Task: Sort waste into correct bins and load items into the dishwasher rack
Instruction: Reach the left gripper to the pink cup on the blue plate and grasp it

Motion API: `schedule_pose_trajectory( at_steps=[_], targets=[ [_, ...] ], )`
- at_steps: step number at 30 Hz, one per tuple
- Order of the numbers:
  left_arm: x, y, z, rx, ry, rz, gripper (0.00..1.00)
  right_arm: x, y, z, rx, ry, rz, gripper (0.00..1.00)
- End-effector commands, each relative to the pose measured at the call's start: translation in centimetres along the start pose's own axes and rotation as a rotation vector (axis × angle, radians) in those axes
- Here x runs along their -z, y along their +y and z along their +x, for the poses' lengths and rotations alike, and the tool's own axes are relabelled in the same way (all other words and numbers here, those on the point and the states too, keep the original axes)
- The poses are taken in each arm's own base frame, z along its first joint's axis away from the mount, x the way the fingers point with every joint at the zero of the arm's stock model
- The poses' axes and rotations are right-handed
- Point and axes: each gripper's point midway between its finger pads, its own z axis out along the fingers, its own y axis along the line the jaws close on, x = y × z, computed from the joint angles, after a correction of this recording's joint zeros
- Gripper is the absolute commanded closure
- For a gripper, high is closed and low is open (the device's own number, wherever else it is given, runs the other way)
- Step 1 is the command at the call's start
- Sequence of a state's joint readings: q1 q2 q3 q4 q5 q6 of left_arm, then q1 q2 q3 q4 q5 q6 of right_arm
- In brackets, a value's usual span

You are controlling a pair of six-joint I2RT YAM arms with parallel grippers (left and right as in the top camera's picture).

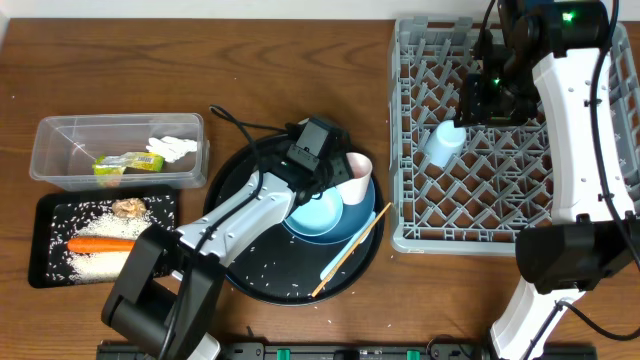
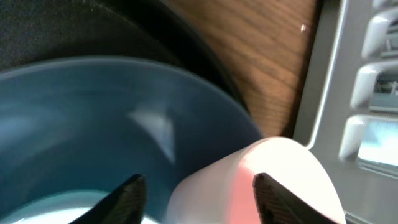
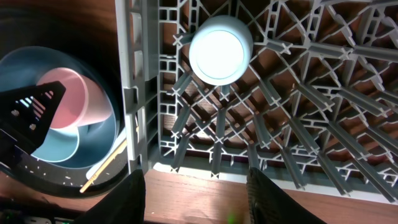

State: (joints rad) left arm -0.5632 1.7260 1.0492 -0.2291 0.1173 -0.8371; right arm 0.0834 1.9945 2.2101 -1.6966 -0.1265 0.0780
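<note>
Pink and smooth, the small pink cup [image 2: 261, 180] shows at the lower right of the left wrist view, lying tilted inside the pale-blue bowl [image 2: 93, 124]. The left gripper [image 2: 199, 186] has its jaws spread to either side of the cup, with a gap at one finger, so there is no pinch yet. The cup looks light, rigid and glossy, likely slippery, so a hold across its thin wall near the rim seems safest. Far left, the clear tub [image 1: 40, 160] holds a crinkly yellow-green wrapper [image 1: 127, 163] and a soft crumpled tissue [image 1: 172, 148]. Just beside it the matte black tray [image 1: 45, 260] carries loose rice [image 1: 95, 262], a firm carrot [image 1: 100, 244] and a brown lump [image 1: 127, 207]. Thin wooden chopsticks [image 1: 350, 250] lie across the edge of the round black tray [image 1: 250, 280], apt to roll. At right, the light-blue cup [image 1: 443, 143] sits among the pegs of the grey lattice rack [image 1: 400, 150], under the right gripper [image 3: 198, 193], whose jaws stand apart and empty.
</note>
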Motion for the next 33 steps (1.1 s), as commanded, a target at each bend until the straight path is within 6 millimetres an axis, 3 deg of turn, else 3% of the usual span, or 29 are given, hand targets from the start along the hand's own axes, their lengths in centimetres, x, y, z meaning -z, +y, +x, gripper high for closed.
schedule_pose_trajectory(
  at_steps=[1, 9, 16, 22, 26, 33],
  targets=[
    [0.7, 0.4, 0.4, 0.009, 0.016, -0.017, 0.52, 0.7, -0.3, 0.1, 0.005, -0.017, -0.005, 0.53],
    [2.6, 0.3, 0.5, 0.009, 0.020, -0.018, 0.59, 0.7, -0.3, 0.1, 0.006, -0.017, -0.005, 0.54],
    [4.8, -1.0, -0.3, 0.004, -0.020, 0.035, 0.85, 0.7, -0.3, 0.1, 0.005, -0.017, -0.005, 0.54],
    [4.5, -0.1, 0.3, 0.003, 0.003, -0.001, 0.85, 0.7, -0.3, 0.1, 0.005, -0.017, -0.005, 0.55],
    [4.3, 0.4, -0.8, 0.003, -0.057, -0.036, 0.64, 0.7, -0.3, 0.1, 0.007, -0.017, -0.005, 0.55],
    [4.2, 0.1, -2.0, 0.004, -0.114, -0.030, 0.61, 0.7, -0.3, 0.1, 0.007, -0.016, -0.005, 0.55]
  ],
)
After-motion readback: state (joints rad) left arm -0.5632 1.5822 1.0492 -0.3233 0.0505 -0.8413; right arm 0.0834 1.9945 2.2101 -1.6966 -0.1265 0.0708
